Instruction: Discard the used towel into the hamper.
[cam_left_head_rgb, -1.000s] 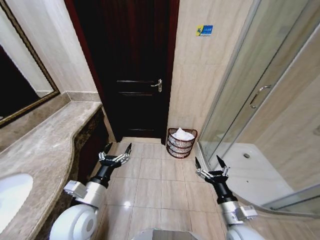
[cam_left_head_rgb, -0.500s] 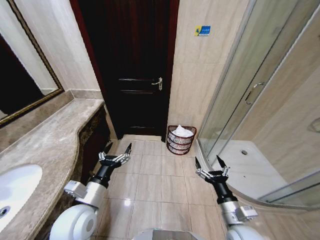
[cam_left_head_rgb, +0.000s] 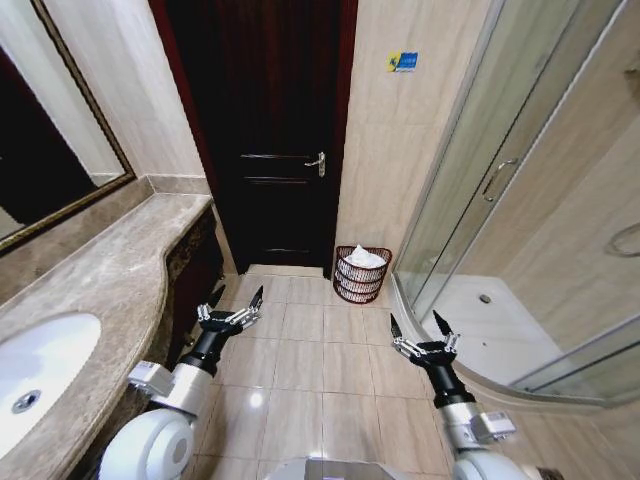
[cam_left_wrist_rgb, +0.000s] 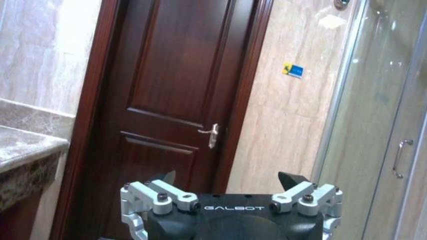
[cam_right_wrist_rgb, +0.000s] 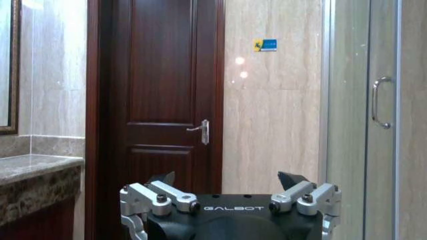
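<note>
The hamper (cam_left_head_rgb: 361, 276), a small dark reddish-brown wire basket, stands on the tiled floor against the wall, between the door and the shower glass. A white towel (cam_left_head_rgb: 365, 259) lies bunched in its top. My left gripper (cam_left_head_rgb: 238, 294) hangs open and empty over the floor, nearer to me than the hamper and to its left. The right gripper (cam_left_head_rgb: 415, 321) is open and empty too, short of the hamper and slightly to its right. From the wrists, the left gripper (cam_left_wrist_rgb: 228, 177) and the right gripper (cam_right_wrist_rgb: 227, 177) both face the door with spread fingers.
A dark wooden door (cam_left_head_rgb: 270, 150) is shut straight ahead. A marble counter (cam_left_head_rgb: 120, 270) with a white sink (cam_left_head_rgb: 40, 365) runs along the left under a mirror (cam_left_head_rgb: 50, 150). A glass shower enclosure (cam_left_head_rgb: 480, 190) with a raised white tray (cam_left_head_rgb: 490, 325) fills the right.
The whole picture has shifted, so the camera moved: more of the sink and counter shows and the hamper sits a little higher. Both grippers keep the same open pose.
</note>
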